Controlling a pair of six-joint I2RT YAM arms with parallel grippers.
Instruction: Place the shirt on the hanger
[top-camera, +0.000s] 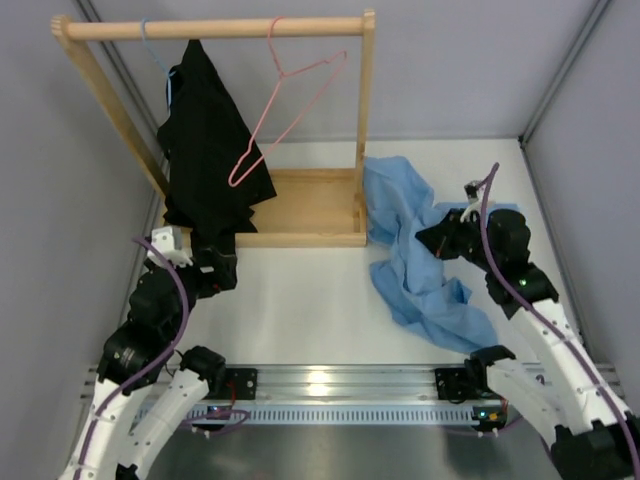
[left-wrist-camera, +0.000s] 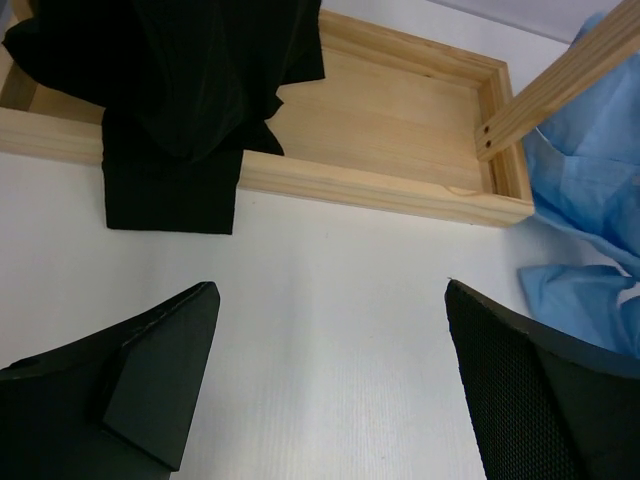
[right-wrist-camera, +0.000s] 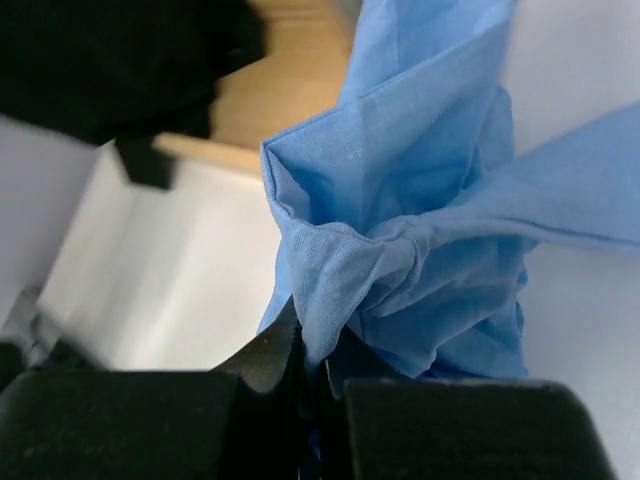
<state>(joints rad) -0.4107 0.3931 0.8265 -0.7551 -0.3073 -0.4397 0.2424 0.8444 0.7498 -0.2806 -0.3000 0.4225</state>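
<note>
The light blue shirt lies crumpled on the table right of the wooden rack, one end against the rack's base. My right gripper is shut on a bunched fold of the shirt, the cloth pinched between its fingertips. The pink wire hanger hangs tilted from the rack's top bar, bare. My left gripper is open and empty, well above the white table in front of the rack; it shows in the top view below the black garment.
The wooden rack stands at the back with a tray-like base. A black garment hangs on a thin blue hanger at the rack's left and drapes over the base's front edge. Grey walls enclose the table.
</note>
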